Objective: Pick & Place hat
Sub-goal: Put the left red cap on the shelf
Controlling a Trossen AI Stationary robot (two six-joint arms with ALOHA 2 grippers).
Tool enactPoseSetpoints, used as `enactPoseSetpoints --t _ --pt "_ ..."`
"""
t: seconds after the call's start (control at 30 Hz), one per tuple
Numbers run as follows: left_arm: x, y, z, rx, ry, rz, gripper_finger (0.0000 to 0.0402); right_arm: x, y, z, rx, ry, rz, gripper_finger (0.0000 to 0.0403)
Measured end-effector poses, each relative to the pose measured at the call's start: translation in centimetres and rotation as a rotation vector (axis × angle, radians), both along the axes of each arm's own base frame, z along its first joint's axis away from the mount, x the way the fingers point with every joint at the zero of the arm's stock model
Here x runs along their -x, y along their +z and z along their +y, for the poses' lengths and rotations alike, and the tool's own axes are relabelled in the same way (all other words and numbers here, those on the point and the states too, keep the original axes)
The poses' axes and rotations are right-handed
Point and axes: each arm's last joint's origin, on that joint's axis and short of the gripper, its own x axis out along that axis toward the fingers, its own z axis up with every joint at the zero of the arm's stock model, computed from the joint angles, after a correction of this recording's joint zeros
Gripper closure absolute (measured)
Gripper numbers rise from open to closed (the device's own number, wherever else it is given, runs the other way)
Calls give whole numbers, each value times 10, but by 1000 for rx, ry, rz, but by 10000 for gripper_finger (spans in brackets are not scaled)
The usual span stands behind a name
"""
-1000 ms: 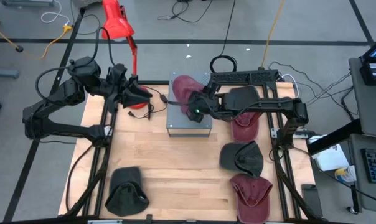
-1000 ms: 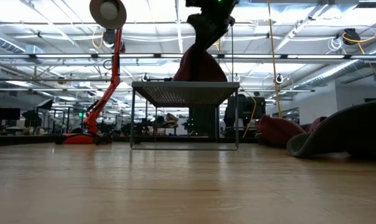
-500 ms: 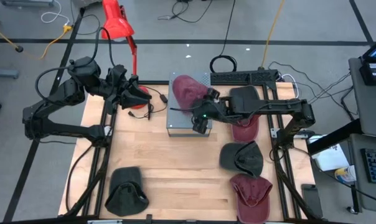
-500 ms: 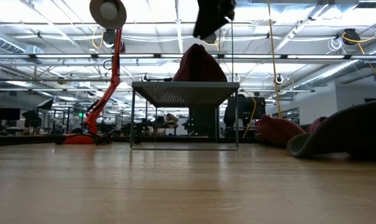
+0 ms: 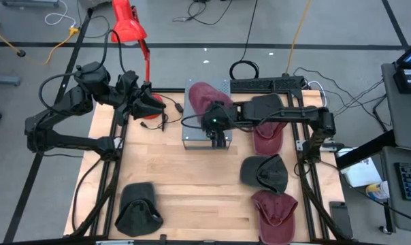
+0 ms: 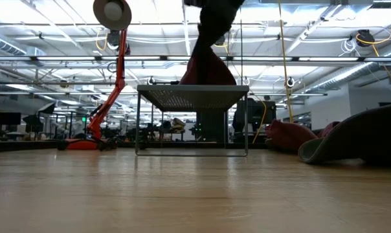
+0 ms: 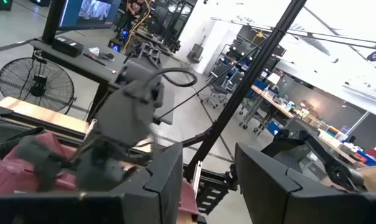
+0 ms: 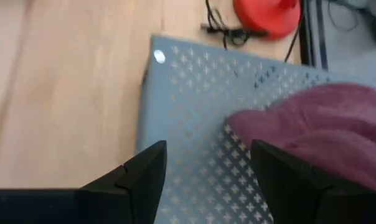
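Observation:
A maroon hat (image 5: pixel 200 97) rests by its underside on a grey perforated platform (image 5: pixel 192 133) at the table's far middle; it also shows in the low view (image 6: pixel 208 68) and the right wrist view (image 8: pixel 306 124). My right gripper (image 5: pixel 218 138) hovers open and empty over the platform's near part (image 8: pixel 194 106), just beside the hat on its near side. In the low view it (image 6: pixel 208 35) hangs close above the hat's crown. My left gripper (image 5: pixel 158 105) waits open and empty at the far left, its fingers apart in the left wrist view (image 7: pixel 206 180).
A dark hat (image 5: pixel 267 109), a maroon hat (image 5: pixel 267 139), another dark hat (image 5: pixel 265 173) and another maroon hat (image 5: pixel 277 207) lie along the right side. A dark hat (image 5: pixel 137 207) lies near left. A red lamp (image 5: pixel 127 24) stands at the far left, its base (image 5: pixel 151 109) beside my left gripper.
My right gripper has come off the maroon hat's top and drawn toward the table's near edge, then swung a little back left and down. The hat stays on the platform.

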Motion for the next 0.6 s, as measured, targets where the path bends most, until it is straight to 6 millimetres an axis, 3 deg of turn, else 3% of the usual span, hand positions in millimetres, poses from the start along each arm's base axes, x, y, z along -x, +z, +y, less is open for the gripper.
enactPoseSetpoints --t 0.13,0.37,0.6 --pt "0 0 0 1 0 0 252 -7 -8 -16 69 -31 8 177" --pt "0 0 0 3 0 1 252 -12 1 -37 109 -93 -113 177" --pt "0 0 0 2 1 1 252 -17 6 -38 14 -53 -211 177"
